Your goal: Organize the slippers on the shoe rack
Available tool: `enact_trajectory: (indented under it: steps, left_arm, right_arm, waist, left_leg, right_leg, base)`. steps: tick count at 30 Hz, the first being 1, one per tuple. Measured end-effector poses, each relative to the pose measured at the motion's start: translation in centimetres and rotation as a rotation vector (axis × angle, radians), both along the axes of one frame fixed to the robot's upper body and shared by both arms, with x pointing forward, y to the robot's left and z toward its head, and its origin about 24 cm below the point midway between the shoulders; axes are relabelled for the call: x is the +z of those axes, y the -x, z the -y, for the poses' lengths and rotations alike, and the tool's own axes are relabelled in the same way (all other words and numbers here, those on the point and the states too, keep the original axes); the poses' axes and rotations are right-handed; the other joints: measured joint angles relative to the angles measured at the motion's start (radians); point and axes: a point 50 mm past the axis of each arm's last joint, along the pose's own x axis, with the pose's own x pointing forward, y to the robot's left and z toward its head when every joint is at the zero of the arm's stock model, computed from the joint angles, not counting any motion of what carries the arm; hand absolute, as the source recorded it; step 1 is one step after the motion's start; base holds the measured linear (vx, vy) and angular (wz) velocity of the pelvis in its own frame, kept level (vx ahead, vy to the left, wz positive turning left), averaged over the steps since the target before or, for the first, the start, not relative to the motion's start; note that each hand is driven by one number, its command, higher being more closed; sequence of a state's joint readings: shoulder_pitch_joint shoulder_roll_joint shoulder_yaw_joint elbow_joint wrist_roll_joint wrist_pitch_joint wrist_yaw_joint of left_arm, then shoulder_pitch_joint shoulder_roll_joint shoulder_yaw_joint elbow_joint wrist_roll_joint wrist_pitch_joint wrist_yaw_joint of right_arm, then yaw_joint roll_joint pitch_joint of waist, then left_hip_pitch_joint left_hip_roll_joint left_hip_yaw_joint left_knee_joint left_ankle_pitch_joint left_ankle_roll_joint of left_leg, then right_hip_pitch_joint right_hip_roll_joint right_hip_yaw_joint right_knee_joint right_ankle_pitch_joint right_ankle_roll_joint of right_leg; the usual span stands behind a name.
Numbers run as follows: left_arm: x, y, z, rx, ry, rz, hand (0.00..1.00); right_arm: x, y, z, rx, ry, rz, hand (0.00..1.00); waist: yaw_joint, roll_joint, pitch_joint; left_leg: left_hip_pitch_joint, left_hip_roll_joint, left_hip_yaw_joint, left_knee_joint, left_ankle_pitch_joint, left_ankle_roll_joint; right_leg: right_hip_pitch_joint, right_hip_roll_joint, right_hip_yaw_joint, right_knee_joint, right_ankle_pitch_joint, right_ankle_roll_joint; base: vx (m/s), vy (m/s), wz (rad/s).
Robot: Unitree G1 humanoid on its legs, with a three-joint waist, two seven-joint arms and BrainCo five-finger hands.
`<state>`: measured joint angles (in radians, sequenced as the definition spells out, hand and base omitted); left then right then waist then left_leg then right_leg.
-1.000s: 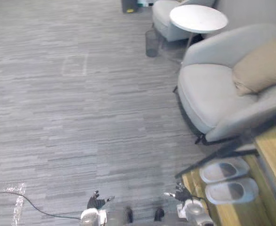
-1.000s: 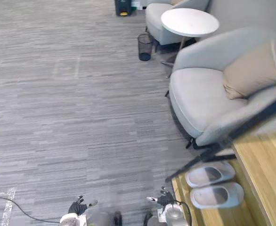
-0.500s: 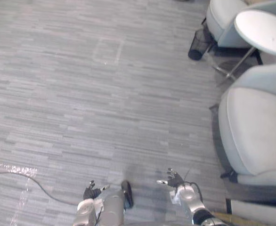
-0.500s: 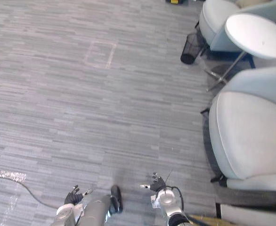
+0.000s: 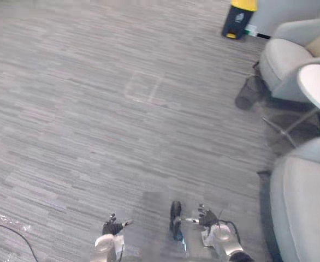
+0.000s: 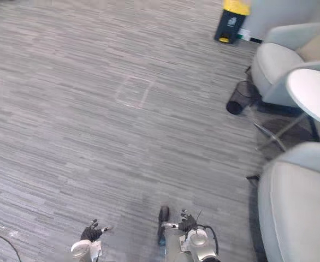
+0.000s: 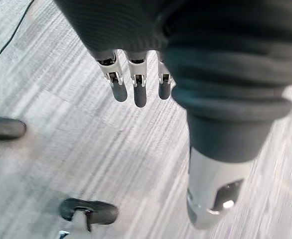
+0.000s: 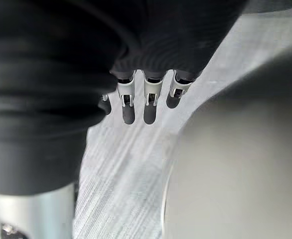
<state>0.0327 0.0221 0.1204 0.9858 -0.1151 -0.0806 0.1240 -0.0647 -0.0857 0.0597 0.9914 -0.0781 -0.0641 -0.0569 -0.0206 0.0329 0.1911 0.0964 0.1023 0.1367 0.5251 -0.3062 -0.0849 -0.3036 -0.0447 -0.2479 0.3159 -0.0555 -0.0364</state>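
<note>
Hanging over floor, left hand and right hand are both loosely spread and empty; where the slippers lie I cannot tell. Risk: armchair is near the right hand, so a swing could clip it.

No lettering, number or sign can be read; the yellow-lidded bin at the upper right bears a pale mark too small to read.

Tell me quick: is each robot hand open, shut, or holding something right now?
Left robot hand: open, fingers straight, holding nothing.
Right robot hand: open, fingers straight, holding nothing.
</note>
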Motion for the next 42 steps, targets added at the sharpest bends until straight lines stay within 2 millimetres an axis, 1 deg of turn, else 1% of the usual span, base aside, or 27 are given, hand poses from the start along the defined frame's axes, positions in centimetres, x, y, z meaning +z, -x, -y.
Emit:
enact_trajectory:
  steps: [2, 3, 5, 7, 9, 10, 11, 12, 13, 14, 15, 18, 19, 21, 24, 26, 28, 29, 30, 31, 32, 34, 35, 36, 37, 39, 42]
  left_arm:
    - [-0.2, 0.7, -0.1, 0.055, 0.012, -0.008, 0.0]
    - [-0.1, 0.8, -0.4, 0.059, 0.004, -0.005, 0.0]
    - [0.3, 0.5, -1.6, 0.058, -0.032, 0.013, 0.0]
    - [0.5, 0.2, -2.0, 0.055, -0.043, 0.027, 0.0]
    - [0.7, -0.4, -2.0, 0.053, -0.04, 0.045, 0.0]
    - [0.8, -0.7, -2.0, 0.049, -0.04, 0.054, 0.0]
    - [1.0, -1.1, -1.9, 0.04, -0.039, 0.065, 0.0]
    - [1.0, -1.2, -1.6, 0.03, -0.033, 0.069, 0.0]
    - [1.0, -1.3, -1.5, 0.022, -0.032, 0.07, 0.0]
    - [1.2, -1.7, -1.8, 0.014, -0.043, 0.076, 0.0]
    - [1.3, -1.9, -2.2, 0.006, -0.051, 0.081, 0.0]
    - [1.0, -1.4, -2.2, -0.032, -0.063, 0.046, 0.0]
    - [0.7, -0.9, -2.5, -0.049, -0.073, 0.021, 0.0]
    - [0.5, -0.4, -2.5, -0.068, -0.079, -0.003, 0.0]
    - [0.2, 0.1, -2.2, -0.077, -0.074, -0.024, 0.0]
    - [0.2, 0.1, -2.0, -0.081, -0.067, -0.028, 0.0]
    - [0.2, -0.3, -1.7, -0.111, -0.072, -0.021, 0.0]
    - [0.2, -0.3, -1.5, -0.143, -0.083, -0.024, 0.0]
    - [0.1, 0.1, -1.7, -0.161, -0.093, -0.036, 0.0]
    - [-0.1, 0.3, -1.2, -0.16, -0.075, -0.049, 0.0]
    - [-0.3, 0.7, -0.7, -0.166, -0.061, -0.061, 0.0]
    - [-0.5, 1.0, 0.3, -0.179, -0.036, -0.069, 0.0]
    - [-0.5, 0.5, 0.6, -0.172, -0.024, -0.06, 0.0]
    - [-0.4, 0.3, 0.9, -0.159, -0.014, -0.053, 0.0]
    - [-0.4, 0.3, 1.0, -0.144, -0.008, -0.049, 0.0]
    - [-0.2, 0.0, 1.1, -0.141, -0.007, -0.032, 0.0]
    - [0.1, -0.6, 0.5, -0.121, -0.018, -0.002, 0.0]
  right_arm:
    - [-0.1, 0.4, 0.0, -0.012, -0.003, -0.009, 0.0]
    - [-0.1, 0.6, -0.3, -0.016, -0.015, -0.007, 0.0]
    - [-0.2, 0.7, -1.5, -0.018, -0.047, -0.009, 0.0]
    - [-0.3, 0.7, -1.6, -0.019, -0.051, -0.013, 0.0]
    - [-0.1, 0.3, -1.4, -0.025, -0.048, -0.004, 0.0]
    - [0.0, 0.1, -1.3, -0.033, -0.046, -0.001, 0.0]
    - [0.0, 0.0, -1.1, -0.038, -0.042, -0.002, 0.0]
    - [-0.1, 0.2, -0.8, -0.035, -0.033, -0.011, 0.0]
    - [-0.4, 0.4, -1.0, -0.034, -0.034, -0.026, 0.0]
    - [-0.3, 0.2, -1.7, -0.02, -0.047, -0.026, 0.0]
    - [-0.2, -0.1, -2.0, -0.015, -0.053, -0.016, 0.0]
    - [-0.7, 1.1, -1.7, -0.053, -0.061, -0.046, 0.0]
    - [-0.9, 1.6, -1.7, -0.063, -0.065, -0.061, 0.0]
    - [-1.0, 1.9, -1.7, -0.062, -0.066, -0.069, 0.0]
    - [-0.5, 0.7, -1.7, -0.051, -0.065, -0.03, 0.0]
    - [-0.2, -0.1, -1.7, -0.041, -0.063, -0.008, 0.0]
    - [0.1, -0.5, -1.7, -0.037, -0.062, 0.004, 0.0]
    - [-0.1, -0.1, -1.6, -0.037, -0.057, -0.01, 0.0]
    - [-0.4, 0.6, -1.5, -0.034, -0.054, -0.03, 0.0]
    - [-0.4, 0.5, -0.9, -0.034, -0.041, -0.027, 0.0]
    - [-0.3, 0.4, -0.5, -0.039, -0.032, -0.025, 0.0]
    - [-0.3, 0.6, 0.4, -0.063, -0.015, -0.029, 0.0]
    - [-0.3, 0.7, 0.8, -0.079, -0.014, -0.027, 0.0]
    - [-0.4, 1.0, 0.7, -0.087, -0.018, -0.037, 0.0]
    - [-0.5, 1.2, 0.7, -0.092, -0.019, -0.041, 0.0]
    - [-0.6, 1.7, 0.1, -0.106, -0.041, -0.039, 0.0]
    - [-0.7, 1.7, -0.5, -0.109, -0.061, -0.042, 0.0]
  waist:
    - [0.01, 0.027, 0.004]
    - [0.02, 0.023, 0.008]
    - [0.027, -0.02, 0.017]
    - [0.034, -0.032, 0.009]
    - [0.05, -0.038, 0.013]
    - [0.059, -0.048, 0.02]
    - [0.07, -0.052, 0.024]
    - [0.085, -0.041, 0.018]
    - [0.086, -0.047, 0.018]
    - [0.076, -0.075, 0.014]
    - [0.069, -0.082, 0.01]
    - [0.062, -0.112, 0.016]
    - [0.06, -0.119, 0.015]
    - [0.053, -0.104, 0.019]
    - [0.025, -0.078, 0.03]
    - [0.009, -0.074, 0.033]
    - [-0.001, -0.08, 0.03]
    - [-0.007, -0.094, 0.028]
    - [-0.012, -0.118, 0.013]
    - [-0.015, -0.106, 0.009]
    - [-0.014, -0.071, -0.004]
    - [-0.03, -0.021, -0.033]
    - [-0.036, 0.001, -0.028]
    - [-0.036, 0.01, -0.023]
    - [-0.034, 0.013, -0.023]
    - [-0.022, 0.0, -0.018]
    - [0.002, -0.021, -0.02]
  left_leg:
    - [-0.119, 0.113, 0.034, 0.337, 0.096, -0.03]
    - [-0.154, 0.164, 0.074, 0.472, 0.09, -0.021]
    - [-0.26, 0.204, 0.138, 0.576, 0.063, 0.014]
    - [-0.363, 0.184, 0.172, 0.497, 0.034, 0.027]
    - [-0.456, 0.114, 0.188, 0.232, 0.02, 0.042]
    - [-0.472, 0.073, 0.183, 0.086, 0.05, 0.048]
    - [-0.477, 0.03, 0.167, -0.152, 0.15, 0.035]
    - [-0.47, 0.016, 0.136, -0.261, 0.326, 0.032]
    - [-0.462, 0.002, 0.13, -0.252, 0.354, 0.092]
    - [-0.462, -0.024, 0.131, -0.243, 0.318, 0.101]
    - [-0.462, -0.033, 0.127, -0.216, 0.291, 0.127]
    - [-0.342, -0.081, 0.127, -0.2, 0.184, 0.146]
    - [-0.265, -0.099, 0.125, -0.211, 0.143, 0.147]
    - [-0.123, -0.103, 0.122, -0.281, 0.111, 0.146]
    - [0.05, -0.079, 0.131, -0.396, 0.108, 0.142]
    - [0.114, -0.059, 0.157, -0.419, 0.108, 0.142]
    - [0.173, -0.062, 0.163, -0.459, 0.097, 0.124]
    - [0.22, -0.08, 0.161, -0.483, 0.067, 0.079]
    - [0.264, -0.111, 0.15, -0.493, 0.033, 0.051]
    - [0.307, -0.094, 0.142, -0.492, 0.015, 0.039]
    - [0.309, -0.065, 0.129, -0.462, 0.016, 0.038]
    - [0.232, 0.002, 0.092, -0.287, 0.019, 0.032]
    - [0.156, 0.052, 0.066, -0.088, 0.058, -0.017]
    - [0.076, 0.105, 0.053, 0.134, 0.17, -0.048]
    - [0.026, 0.139, 0.056, 0.268, 0.174, -0.056]
    - [-0.055, 0.198, 0.101, 0.495, 0.121, -0.053]
    - [-0.199, 0.195, 0.159, 0.443, 0.032, -0.01]
  right_leg:
    - [0.109, 0.038, -0.024, -0.032, -0.048, -0.023]
    - [0.171, 0.052, -0.027, -0.046, -0.077, -0.03]
    - [0.321, 0.048, -0.024, -0.122, -0.132, -0.025]
    - [0.388, 0.033, -0.015, -0.179, -0.141, -0.01]
    - [0.445, -0.003, -0.008, -0.22, -0.146, 0.01]
    - [0.472, -0.027, -0.008, -0.234, -0.153, 0.022]
    - [0.517, -0.046, -0.006, -0.26, -0.159, 0.033]
    - [0.563, -0.04, 0.017, -0.289, -0.167, 0.047]
    - [0.585, -0.051, 0.025, -0.295, -0.165, 0.05]
    - [0.588, -0.077, 0.016, -0.283, -0.144, 0.061]
    - [0.548, -0.096, 0.029, -0.19, -0.108, 0.093]
    - [0.426, -0.186, 0.067, 0.253, -0.008, 0.172]
    - [0.356, -0.223, 0.064, 0.499, -0.003, 0.174]
    - [0.256, -0.238, 0.019, 0.721, -0.058, 0.106]
    - [0.098, -0.18, -0.081, 0.645, -0.182, 0.041]
    - [0.01, -0.114, -0.128, 0.337, -0.178, 0.033]
    - [-0.017, -0.056, -0.133, -0.027, -0.046, 0.05]
    - [-0.033, -0.048, -0.123, -0.167, 0.018, 0.064]
    - [-0.049, -0.048, -0.107, -0.177, 0.037, 0.032]
    - [-0.05, -0.033, -0.067, -0.125, 0.154, -0.044]
    - [-0.059, -0.021, -0.068, -0.077, 0.166, -0.058]
    - [-0.052, 0.021, -0.086, -0.058, 0.12, -0.071]
    - [-0.005, 0.04, -0.115, -0.077, 0.095, -0.072]
    - [0.065, 0.067, -0.111, -0.107, 0.069, -0.089]
    - [0.107, 0.086, -0.103, -0.127, 0.046, -0.097]
    - [0.219, 0.115, -0.067, -0.157, -0.001, -0.107]
    - [0.335, 0.122, 0.037, -0.203, -0.019, -0.083]
  base:
    - [0.64, -0.176, 0.3]
    - [0.61, -0.135, 0.07]
    - [0.61, -0.115, 0.13]
    - [0.53, -0.039, -0.08]
    - [0.56, 0.098, -0.3]
    - [0.71, 0.225, -0.27]
    - [0.74, 0.278, -0.43]
    - [0.76, 0.284, -0.42]
    - [0.51, 0.206, -0.18]
    - [0.53, 0.202, 0.16]
    - [0.66, 0.28, 0.25]
    - [0.64, 0.266, 0.24]
    - [0.75, 0.24, 0.18]
    - [0.62, 0.157, -0.04]
    - [0.6, 0.091, -0.03]
    - [0.49, -0.006, -0.02]
    - [0.51, -0.066, 0.19]
    - [0.57, -0.143, 0.31]
    - [0.74, -0.191, 0.2]
    - [0.67, -0.168, 0.01]
    - [0.7, -0.191, -0.01]
    - [0.76, -0.254, 0.09]
    - [0.81, -0.247, 0.11]
    - [0.66, -0.161, 0.09]
    - [0.5, -0.111, -0.02]
    - [0.55, -0.08, -0.41]
    - [0.52, 0.011, -0.84]
